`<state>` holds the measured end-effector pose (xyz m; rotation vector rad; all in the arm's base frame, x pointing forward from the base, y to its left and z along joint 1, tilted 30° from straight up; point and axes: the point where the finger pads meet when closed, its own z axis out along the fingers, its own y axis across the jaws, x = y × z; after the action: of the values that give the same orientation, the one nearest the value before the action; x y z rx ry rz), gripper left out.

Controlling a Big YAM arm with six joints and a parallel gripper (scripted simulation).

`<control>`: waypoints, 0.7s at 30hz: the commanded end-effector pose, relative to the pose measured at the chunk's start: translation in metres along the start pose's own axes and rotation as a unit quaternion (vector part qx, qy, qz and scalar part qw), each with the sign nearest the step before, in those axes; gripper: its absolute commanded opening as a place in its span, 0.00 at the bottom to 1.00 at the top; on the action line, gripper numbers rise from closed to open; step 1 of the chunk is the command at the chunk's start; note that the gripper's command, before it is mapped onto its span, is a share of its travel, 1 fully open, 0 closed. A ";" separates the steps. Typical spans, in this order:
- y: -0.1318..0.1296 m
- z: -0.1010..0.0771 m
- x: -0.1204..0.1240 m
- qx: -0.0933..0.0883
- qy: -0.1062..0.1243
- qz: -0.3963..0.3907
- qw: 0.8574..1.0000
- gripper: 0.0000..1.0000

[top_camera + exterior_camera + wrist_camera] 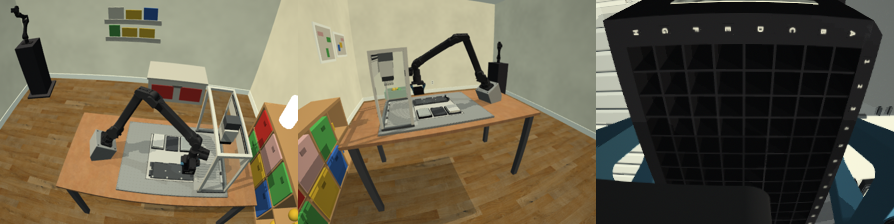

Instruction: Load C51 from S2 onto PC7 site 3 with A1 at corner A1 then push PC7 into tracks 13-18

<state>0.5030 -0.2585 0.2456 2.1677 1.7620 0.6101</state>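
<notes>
Our gripper (418, 87) grasps the deep-well block C51 (745, 116) above the carrier PC7's (165, 170) rail-side end.

So the bench (75, 165) is a wooden top on dark legs, filling the middle of the top view. Sitting right on it: a grey perforated mat (134, 180) across the centre-right, and the arm's grey base block (99, 150) just left of that mat, near the bench's left edge.
</notes>
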 end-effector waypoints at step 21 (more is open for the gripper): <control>0.007 0.040 -0.006 -0.009 -0.006 0.004 1.000 0.00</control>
<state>0.5255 -0.2551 0.2175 2.1506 1.7663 0.6197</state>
